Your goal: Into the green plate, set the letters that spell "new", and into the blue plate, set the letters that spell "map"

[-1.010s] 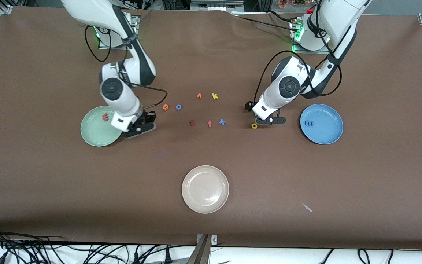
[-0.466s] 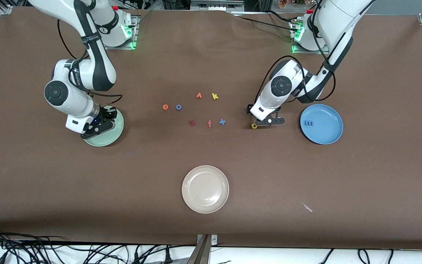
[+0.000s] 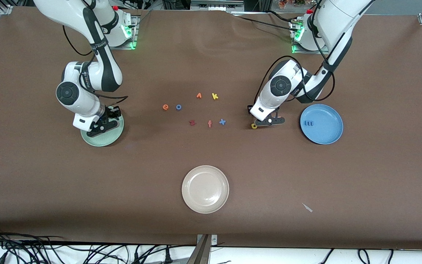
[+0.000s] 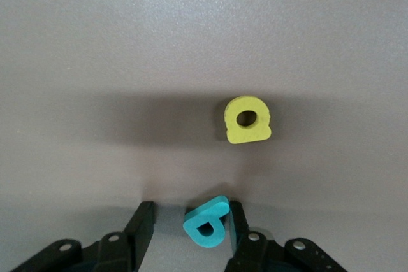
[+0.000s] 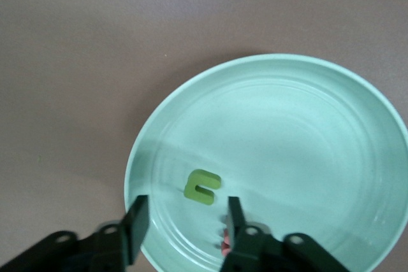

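One more letter, green n [image 5: 203,186], newly in plate [image 5: 306,125]

The round mint-green plate [image 3: 103,142] sits at the right arm's end of the counter [image 3: 379,176], with the olive-green foam n [image 5: 203,186] in it and the right pincer [image 3: 104,123] over it. The round blue plate [image 3: 328,135] lies toward the left arm's end and holds the blue foam m [image 3: 308,123]. The left pincer [image 3: 269,121] straddles the teal foam p [image 4: 207,223], just beside the yellow foam a [image 3: 254,126]. Between the plates, the orange foam e [image 3: 165,107] lies beside the blue foam o [image 3: 178,107]. The round beige plate [image 3: 196,176] is nearest the front camera.
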Motion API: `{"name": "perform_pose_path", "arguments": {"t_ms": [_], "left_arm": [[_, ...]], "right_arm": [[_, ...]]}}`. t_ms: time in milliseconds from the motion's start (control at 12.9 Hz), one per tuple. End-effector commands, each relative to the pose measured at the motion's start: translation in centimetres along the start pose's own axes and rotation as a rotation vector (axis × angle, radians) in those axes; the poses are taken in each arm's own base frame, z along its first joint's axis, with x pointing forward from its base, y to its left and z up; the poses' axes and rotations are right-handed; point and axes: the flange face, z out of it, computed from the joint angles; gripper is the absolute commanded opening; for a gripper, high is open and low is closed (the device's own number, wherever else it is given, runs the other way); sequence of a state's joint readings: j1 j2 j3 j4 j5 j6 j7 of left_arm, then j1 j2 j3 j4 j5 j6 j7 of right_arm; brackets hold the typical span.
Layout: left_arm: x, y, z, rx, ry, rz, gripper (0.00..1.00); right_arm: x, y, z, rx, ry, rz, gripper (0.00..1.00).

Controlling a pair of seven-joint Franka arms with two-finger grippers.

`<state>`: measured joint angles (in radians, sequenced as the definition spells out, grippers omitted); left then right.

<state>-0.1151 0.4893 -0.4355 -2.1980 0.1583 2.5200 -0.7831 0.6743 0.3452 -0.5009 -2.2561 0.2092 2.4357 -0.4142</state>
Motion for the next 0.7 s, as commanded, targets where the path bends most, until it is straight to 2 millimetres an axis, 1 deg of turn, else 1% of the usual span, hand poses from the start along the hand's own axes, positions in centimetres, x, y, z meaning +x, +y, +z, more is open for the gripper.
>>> {"name": "perform_pose_path", "arguments": {"t_ms": [0, 78, 233, 311, 389, 466, 622], "left_arm": [[0.0, 0.4, -0.5, 0.012, 0.02, -0.008, 0.53], [-0.1, 0.4, -0.6, 0.013, 0.021, -0.009, 0.53], [-0.4, 0.8, -0.9, 0.013, 0.024, -0.022, 0.53], [-0.7, 1.2, -0.8, 0.016, 0.022, -0.022, 0.53], [-1.0, 1.5, -0.9, 0.021, 0.023, -0.02, 0.53], [-1.1, 1.6, -1.0, 0.021, 0.024, -0.022, 0.53], [-1.2, 1.6, -0.9, 0.022, 0.022, -0.022, 0.52]], "right_arm": [[0.0, -1.7, -1.9, 0.048, 0.013, 0.015, 1.0], [-0.1, -2.2, -2.7, 0.062, 0.011, 0.061, 1.0], [0.4, -5.8, -3.1, 0.084, -0.007, 0.176, 1.0], [0.5, -6.9, -3.0, 0.085, -0.013, 0.235, 1.0], [0.8, -8.7, -3.2, 0.09, -0.013, 0.264, 1.0], [0.9, -10.5, -2.8, 0.091, -0.017, 0.307, 1.0], [1.3, -14.9, -2.4, 0.095, -0.004, 0.403, 1.0]]}}
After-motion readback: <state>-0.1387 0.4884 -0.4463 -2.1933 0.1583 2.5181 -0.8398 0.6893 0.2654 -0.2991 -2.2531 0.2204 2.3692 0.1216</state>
